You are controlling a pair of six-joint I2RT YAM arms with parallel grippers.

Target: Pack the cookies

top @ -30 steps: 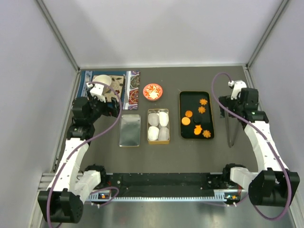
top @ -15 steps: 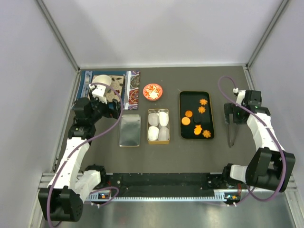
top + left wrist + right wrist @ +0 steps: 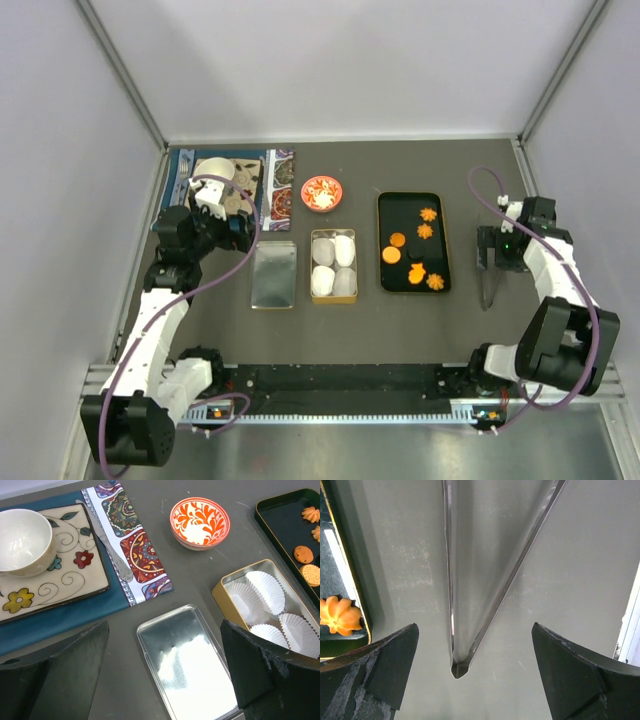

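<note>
None of the cookies [image 3: 397,240] is yet packed: all are seen on the black tray [image 3: 400,210], the paper cups [image 3: 265,585] in the tin [image 3: 218,594] are unfilled, and both pincers are held spread, the right pincer [image 3: 475,645] over the tongs [image 3: 462,652], the left pincer [image 3: 165,650] over the lid [image 3: 190,680]

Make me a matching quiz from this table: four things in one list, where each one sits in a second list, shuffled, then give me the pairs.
Things:
1. cookies
2. paper cups
3. tongs
4. white bowl

Places:
A. on the flowered plate
B. in the gold tin
C. on the black tray
D. on the bare table, right of the tray

Pairs: 1-C, 2-B, 3-D, 4-A.
</note>
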